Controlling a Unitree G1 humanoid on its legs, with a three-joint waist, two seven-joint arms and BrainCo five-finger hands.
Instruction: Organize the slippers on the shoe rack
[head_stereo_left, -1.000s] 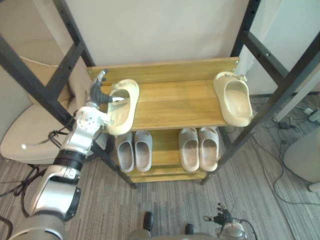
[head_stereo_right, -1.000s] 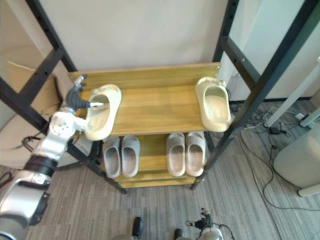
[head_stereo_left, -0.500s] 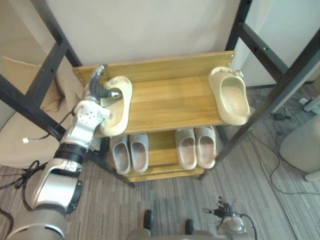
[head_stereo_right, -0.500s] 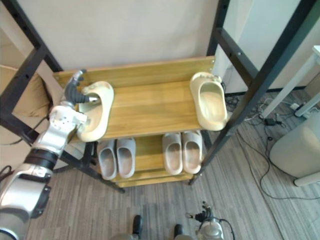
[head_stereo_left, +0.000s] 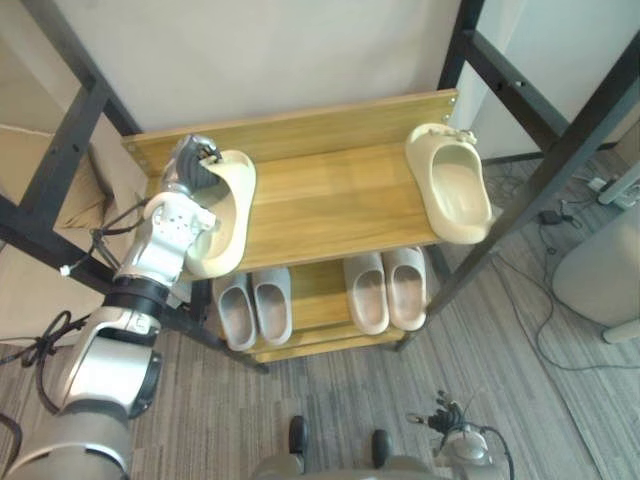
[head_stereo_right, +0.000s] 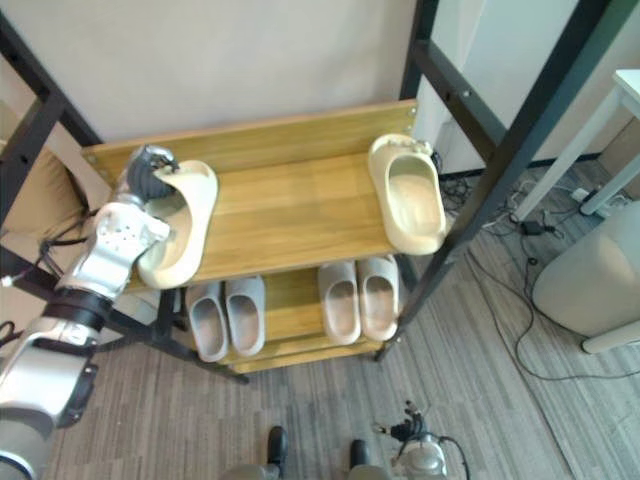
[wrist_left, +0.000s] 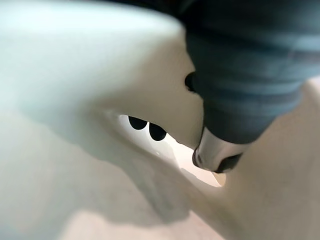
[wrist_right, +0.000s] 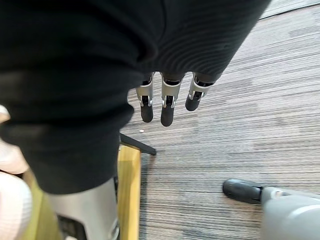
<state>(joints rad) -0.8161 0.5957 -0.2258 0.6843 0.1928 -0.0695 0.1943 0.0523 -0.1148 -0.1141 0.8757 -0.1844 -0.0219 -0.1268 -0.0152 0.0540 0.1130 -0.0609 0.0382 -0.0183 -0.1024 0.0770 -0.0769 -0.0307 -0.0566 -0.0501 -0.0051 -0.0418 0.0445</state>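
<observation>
— Wooden shoe rack (head_stereo_left: 330, 200) against a pale wall (head_stereo_left: 280, 50). Where do the cream slippers lie?
— Both on its top shelf, well apart: the right slipper (head_stereo_left: 452, 185) at the right end, the left slipper (head_stereo_left: 232, 205) at the left end (grey slippers (head_stereo_left: 367, 295) sit on the shelf below).
— And the hands?
— Fingers of the left hand (head_stereo_left: 187, 170) are curled round the left slipper's front; the right hand (wrist_right: 167, 102) hangs slack, holding nothing, over carpet (wrist_right: 240, 125).

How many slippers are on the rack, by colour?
Cream slippers: 2, on the top shelf, one gripped by the left robot hand
Grey slippers: 4, on the lower shelf
Total: 6
</observation>
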